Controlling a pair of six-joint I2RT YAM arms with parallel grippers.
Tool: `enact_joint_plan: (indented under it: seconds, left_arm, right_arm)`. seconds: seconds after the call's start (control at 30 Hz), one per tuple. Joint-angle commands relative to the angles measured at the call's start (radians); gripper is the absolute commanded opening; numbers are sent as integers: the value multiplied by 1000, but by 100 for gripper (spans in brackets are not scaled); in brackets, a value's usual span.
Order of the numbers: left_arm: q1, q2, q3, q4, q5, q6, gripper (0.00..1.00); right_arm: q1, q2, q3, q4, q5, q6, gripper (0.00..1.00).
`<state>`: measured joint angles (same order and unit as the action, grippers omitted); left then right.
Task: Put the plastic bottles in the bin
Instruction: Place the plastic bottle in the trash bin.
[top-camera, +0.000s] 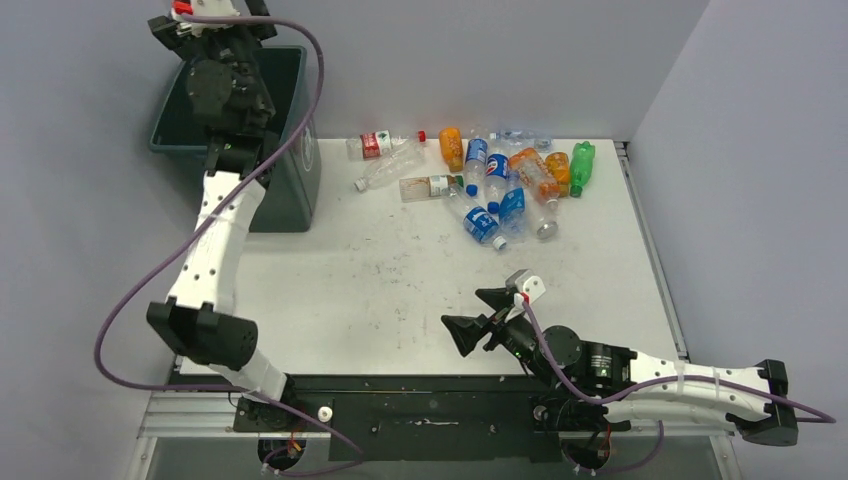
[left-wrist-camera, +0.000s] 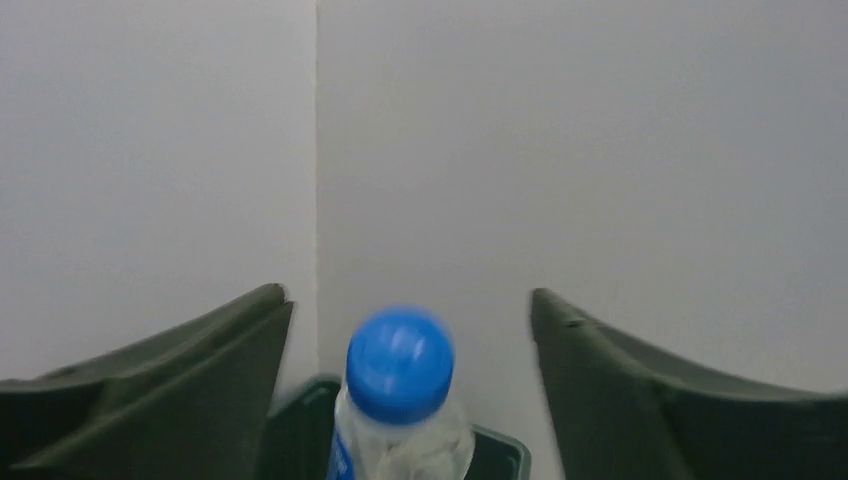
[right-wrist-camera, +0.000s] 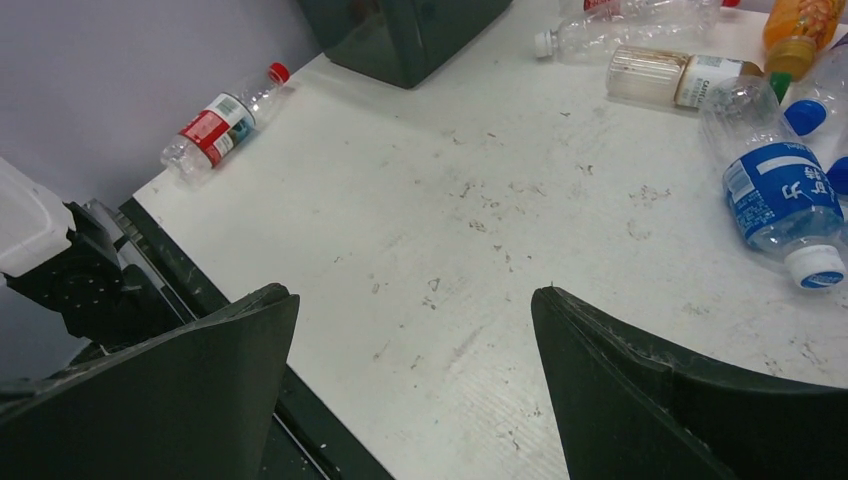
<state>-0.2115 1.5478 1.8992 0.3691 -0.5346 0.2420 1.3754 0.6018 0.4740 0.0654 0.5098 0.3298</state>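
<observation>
We find the left gripper (left-wrist-camera: 410, 296) raised over the bin (top-camera: 297, 185), jaws apart. A blue-capped bottle (left-wrist-camera: 400, 365) of clear plastic stands cap-up between the fingers and touches neither, with the bin's rim showing below it. Its outline is blurred, and we judge it to be dropping into the bin rather than held. The right gripper (right-wrist-camera: 413, 292) is held level, well above the near part of the table (top-camera: 400, 280), jaws wide apart and holding nothing. The remaining bottles (top-camera: 505, 180) lie in a loose heap at the far side of the table, right of the bin, several touching or overlapping. A red-labelled bottle (right-wrist-camera: 215, 128) lies by itself at the table's left edge, near the bin. We judge these bottles to be light, thin-walled and apparently empty or nearly so. They will dent under a hard squeeze, roll at a nudge, and slide on smooth plastic and glossy labels. The caps and necks are the stiff parts, but too narrow for a sure hold. We recommend taking each bottle across the body at the labelled band, jaws square to its long axis, with moderate pressure. The blue-labelled bottle (right-wrist-camera: 780, 195) at the near edge of the heap lies well exposed to the right gripper and looks the easiest next pick. Those packed behind it risk being scattered by a finger pushed between them.
</observation>
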Motion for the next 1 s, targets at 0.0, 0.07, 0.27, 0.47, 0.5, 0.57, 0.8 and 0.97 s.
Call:
enact_joint_plan:
  seconds: [0.0,0.07,0.27,0.47,0.5,0.57,0.8,0.97]
  left_arm:
    - [31,120,77,91,-27,-42,97]
    - [3,127,89,73,-60,-63,96]
    - [-238,5,-59,249,-165,243,96]
    - [-530,-247,-347,106,-363,345,96]
    - [-580,-286,-390,12,-424,298,96]
    - [-619,-361,-451,-289,-514,119,96]
    - [-330,-394,-565,-1260,-194,-524,96]
    - [-89,-365,-787,-1188,-78,-566,96]
  right_arm:
    - [3,-28,52,-61,39,5,90]
    - [2,-31,50,-62,46,0,90]
    - [2,-24,8,2,47,-4,90]
    - [-2,16,-58,121,30,35,90]
    - [-2,31,-65,140,26,41,90]
    - [-4,61,-72,174,16,50,90]
    - [-7,135,-49,211,-4,50,90]
    - [-15,171,-38,242,-39,47,90]
